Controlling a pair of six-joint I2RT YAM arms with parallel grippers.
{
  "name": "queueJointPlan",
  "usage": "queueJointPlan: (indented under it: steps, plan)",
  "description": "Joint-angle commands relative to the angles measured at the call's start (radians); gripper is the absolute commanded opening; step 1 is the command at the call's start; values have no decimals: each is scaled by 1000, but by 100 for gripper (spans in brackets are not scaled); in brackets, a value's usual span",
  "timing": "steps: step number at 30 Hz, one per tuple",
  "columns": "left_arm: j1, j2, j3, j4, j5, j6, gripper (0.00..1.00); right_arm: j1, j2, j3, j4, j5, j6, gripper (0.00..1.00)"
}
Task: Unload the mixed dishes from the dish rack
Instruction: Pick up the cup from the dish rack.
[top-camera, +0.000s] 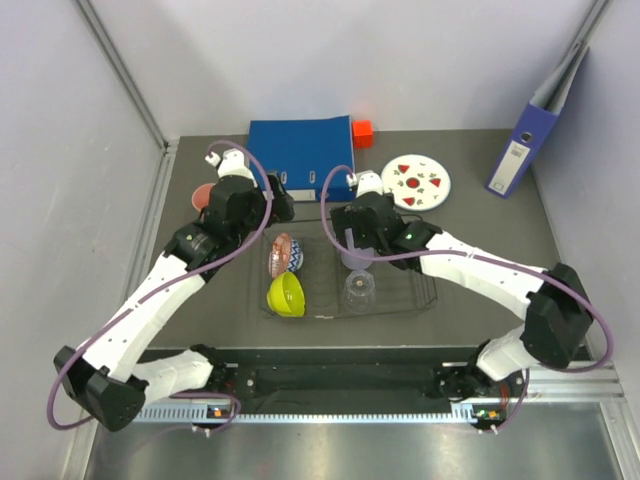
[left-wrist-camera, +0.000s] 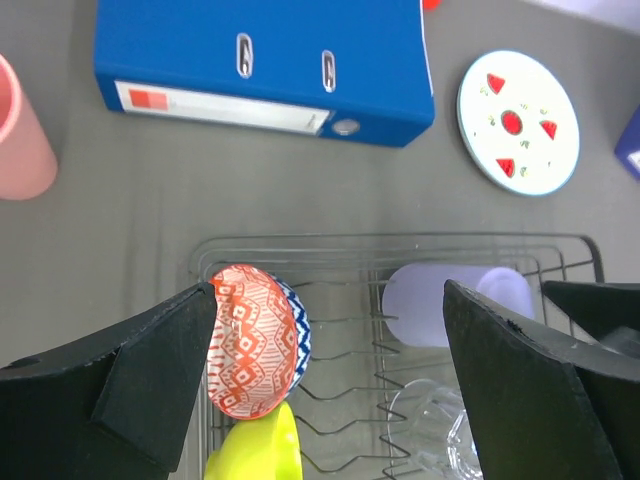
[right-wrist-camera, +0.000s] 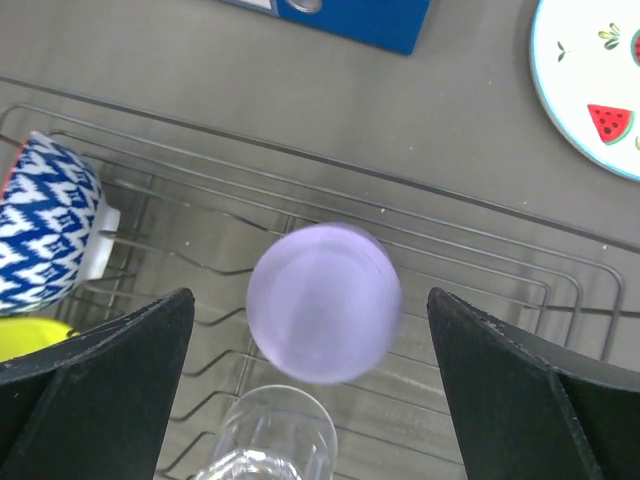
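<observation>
The dish rack (top-camera: 430, 300) holds a brown-blue patterned bowl (top-camera: 286, 254) and a lime-yellow bowl (top-camera: 287, 294) on edge at its left. A lilac cup (top-camera: 357, 258) and a clear tumbler (top-camera: 359, 291) are in its middle. My left gripper (left-wrist-camera: 328, 288) hangs open above the rack's (left-wrist-camera: 400, 240) back left, holding nothing, with the patterned bowl (left-wrist-camera: 255, 340) beside its left finger. My right gripper (right-wrist-camera: 310, 295) is open above the lilac cup (right-wrist-camera: 322, 300), one finger on each side, not touching. The white plate (top-camera: 417, 181) and salmon-pink cup (top-camera: 203, 195) rest on the table.
A blue binder (top-camera: 300, 145) lies flat just behind the rack, with a small orange-red cube (top-camera: 362, 130) at its right end. A second binder (top-camera: 530, 140) leans against the right wall. Grey walls close in the table on both sides.
</observation>
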Motion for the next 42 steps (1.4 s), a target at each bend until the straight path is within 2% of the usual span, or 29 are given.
queueJointPlan:
  steps: [1,8,10,13,14,16,20,29,30,31,34,35,36,37,38,39,40,41,42]
  plan:
    - [-4,-64,-18,105,-37,5,99,17,59,69,19,6,-3,100]
    - [-2,-76,-44,109,-41,14,99,17,88,68,5,19,9,100]
    - [-4,-76,-48,117,-34,11,99,17,87,62,4,24,15,95]
    - [-4,-72,-55,123,-25,6,99,17,62,37,16,32,21,64]
    - [-4,-69,-58,124,-21,6,99,17,56,27,16,36,24,49]
    - [-2,-69,-58,131,-17,2,99,19,34,22,15,49,26,43]
    - [-4,-67,-58,134,-21,2,99,19,-8,34,-7,59,21,40]
    - [-2,-70,-35,131,-63,8,99,30,-363,74,85,111,-92,38]
    - [-2,-70,-35,138,-66,6,99,19,-384,69,91,99,-86,37]
    - [-2,-70,-38,144,-78,-12,99,-11,-407,62,102,84,-71,25]
    - [-2,-64,-19,141,-90,-55,99,-140,-508,-77,195,-57,35,0]
    - [-2,-63,-19,150,-75,-60,99,-185,-548,-111,223,-179,106,0]
    - [0,-66,-24,166,-25,-69,99,-288,-564,-145,252,-262,142,0]
    - [0,-79,-33,217,7,-72,99,-341,-575,-217,321,-348,221,0]
    - [7,-92,-44,247,52,-76,99,-390,-593,-254,393,-520,266,0]
    - [13,-101,-71,279,127,-105,99,-465,-601,-294,450,-593,317,0]
    - [21,-125,-90,361,179,-128,99,-493,-604,-378,626,-662,431,0]
    - [44,-138,-113,418,236,-148,99,-518,-598,-418,721,-791,496,0]
    - [58,-150,-171,496,299,-199,99,-550,-589,-456,845,-837,564,0]
